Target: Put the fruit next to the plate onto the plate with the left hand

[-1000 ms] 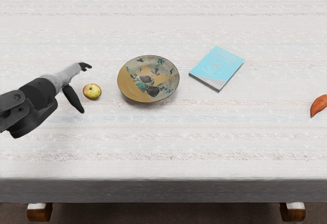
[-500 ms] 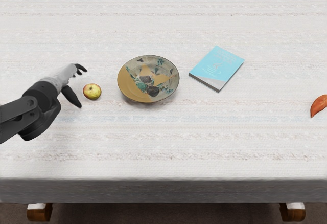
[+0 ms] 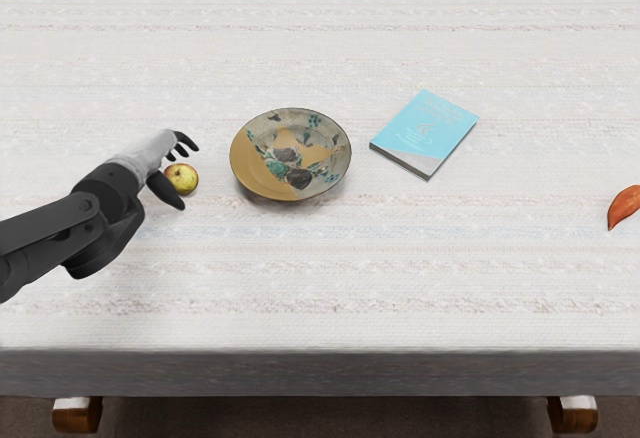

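Note:
A small yellow-red apple [image 3: 183, 178] lies on the table just left of a brown patterned plate [image 3: 290, 153]. My left hand [image 3: 172, 166] reaches in from the left edge and sits right at the apple. Its fingers are spread, the thumb [image 3: 166, 192] below the fruit and the other fingertips [image 3: 186, 143] above it. The hand partly covers the apple's left side. I see no closed grasp. The right arm is out of view.
A light-blue book [image 3: 424, 132] lies right of the plate. An orange-red fruit [image 3: 622, 206] shows at the right edge of the table. The table's front edge runs along the bottom of the view.
The left hand has moved right, from a gap beside the apple to straddling it with its fingers. The apple and plate have stayed put.

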